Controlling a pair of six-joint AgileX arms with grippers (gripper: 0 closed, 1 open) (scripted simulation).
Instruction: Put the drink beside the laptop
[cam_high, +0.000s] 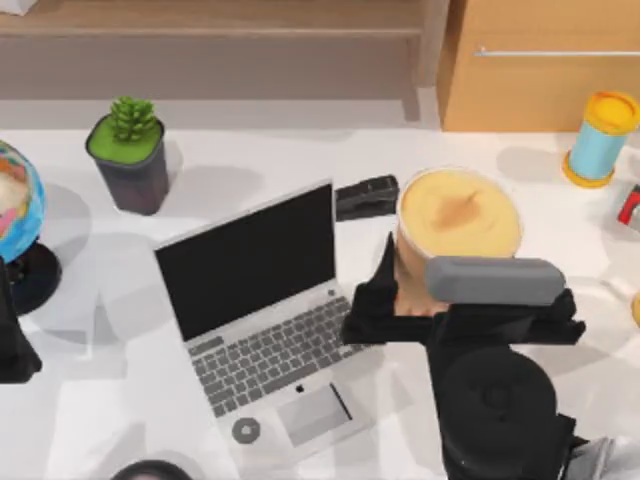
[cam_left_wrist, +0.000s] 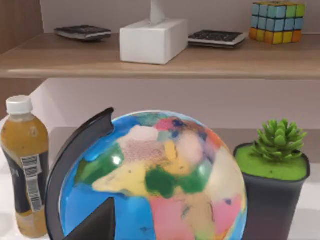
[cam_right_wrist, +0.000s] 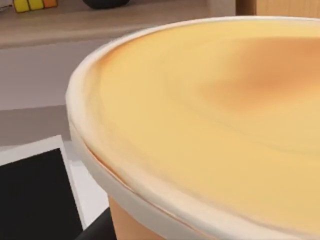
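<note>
right hand (cam_high: 400, 290) | clamped on drink (cam_high: 458, 215) | held just right of laptop (cam_high: 265, 320) for placement | left hand (cam_high: 12, 340) state unclear, parked

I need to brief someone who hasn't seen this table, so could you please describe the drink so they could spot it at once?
Find the open silver laptop in the middle of the white table; the drink is just to its right, with the right gripper at its side. It is a wide orange-tan cup with a pale rim and creamy swirled top, far bigger than the blue cylinder with yellow ends at the right.
</note>
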